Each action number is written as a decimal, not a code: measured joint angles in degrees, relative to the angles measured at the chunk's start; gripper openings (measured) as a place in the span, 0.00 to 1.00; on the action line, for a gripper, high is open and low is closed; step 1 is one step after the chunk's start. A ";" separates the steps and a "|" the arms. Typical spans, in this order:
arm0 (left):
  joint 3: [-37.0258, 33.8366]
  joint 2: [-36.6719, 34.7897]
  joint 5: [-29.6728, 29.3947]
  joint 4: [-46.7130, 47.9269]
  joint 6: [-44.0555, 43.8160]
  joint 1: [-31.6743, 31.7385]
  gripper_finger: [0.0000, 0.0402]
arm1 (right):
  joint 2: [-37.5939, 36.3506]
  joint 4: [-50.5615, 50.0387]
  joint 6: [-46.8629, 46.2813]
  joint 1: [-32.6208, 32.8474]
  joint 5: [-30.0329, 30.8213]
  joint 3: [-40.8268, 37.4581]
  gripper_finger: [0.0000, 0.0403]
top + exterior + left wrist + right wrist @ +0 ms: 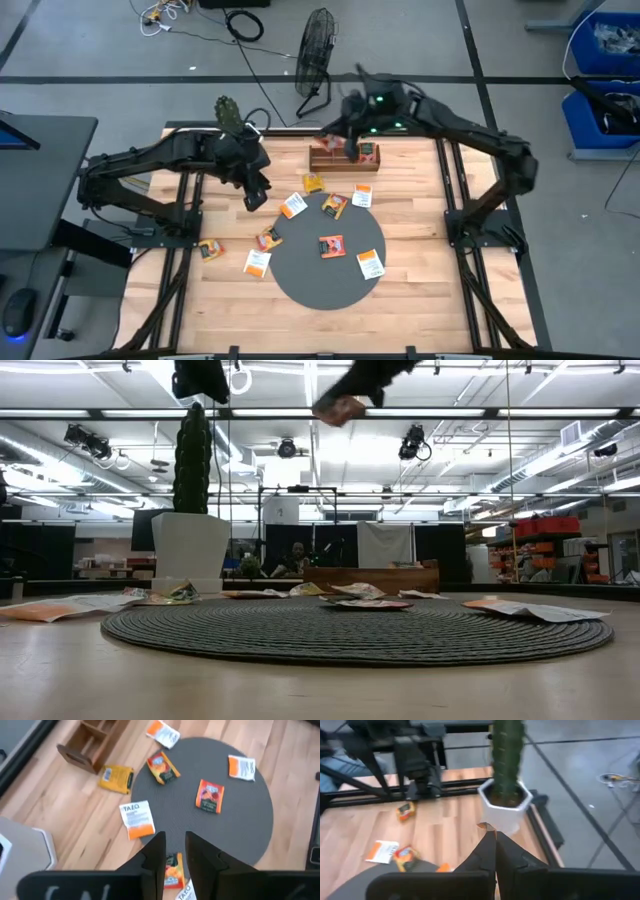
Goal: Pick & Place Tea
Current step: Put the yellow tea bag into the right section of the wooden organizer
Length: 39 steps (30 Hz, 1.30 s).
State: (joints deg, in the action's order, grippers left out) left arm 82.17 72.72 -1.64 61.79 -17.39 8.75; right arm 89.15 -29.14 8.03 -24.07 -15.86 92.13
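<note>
Several small orange, red-orange and white tea sachets lie flat on the round dark mat (300, 275) and the wood around it, such as one sachet (331, 245) mid-mat and another sachet (136, 820) at its edge. My right gripper (352, 148) hangs over the brown wooden tray (330, 160) at the table's far side, shut on one sachet (340, 408). My left gripper (175, 852) is open and hovers above the mat's left edge, over an orange sachet (172, 870), touching nothing. My right gripper (495, 837) pinches a sachet between its two fingers. Only a small orange corner (484, 826) shows past the fingertips in the wrist view. In the low view the sachet is lifted clear, tilted, high above the table.
A cactus in a white pot (506, 802) stands at the table's far left corner, behind my left arm. The tray (87, 742) has open compartments. A yellow sachet (116, 778) lies beside it. A fan (315, 55) stands on the floor beyond the far edge.
</note>
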 joint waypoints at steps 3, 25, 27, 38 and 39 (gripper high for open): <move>0.00 -0.51 -0.72 -0.92 0.04 0.02 0.18 | -5.47 8.25 0.00 -2.04 -0.34 -9.89 0.00; -0.04 -0.34 -1.30 -15.78 0.00 0.04 0.18 | -15.13 60.63 -7.98 -23.98 -12.82 -61.84 0.00; -0.04 -0.34 -1.30 -17.11 0.00 0.07 0.18 | -14.26 60.69 -8.15 -26.47 -15.70 -62.27 0.00; -0.04 -0.34 -1.28 -23.05 0.00 0.07 0.18 | -2.23 71.26 -12.38 -31.78 -23.78 -62.30 0.00; -0.04 -0.34 -1.28 -23.33 0.00 0.07 0.18 | -0.97 72.49 -13.21 -31.96 -23.80 -62.30 0.00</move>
State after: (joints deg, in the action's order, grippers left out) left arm 82.13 72.38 -2.92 38.46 -17.39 8.82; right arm 88.18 43.35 -5.18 -56.03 -39.66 29.82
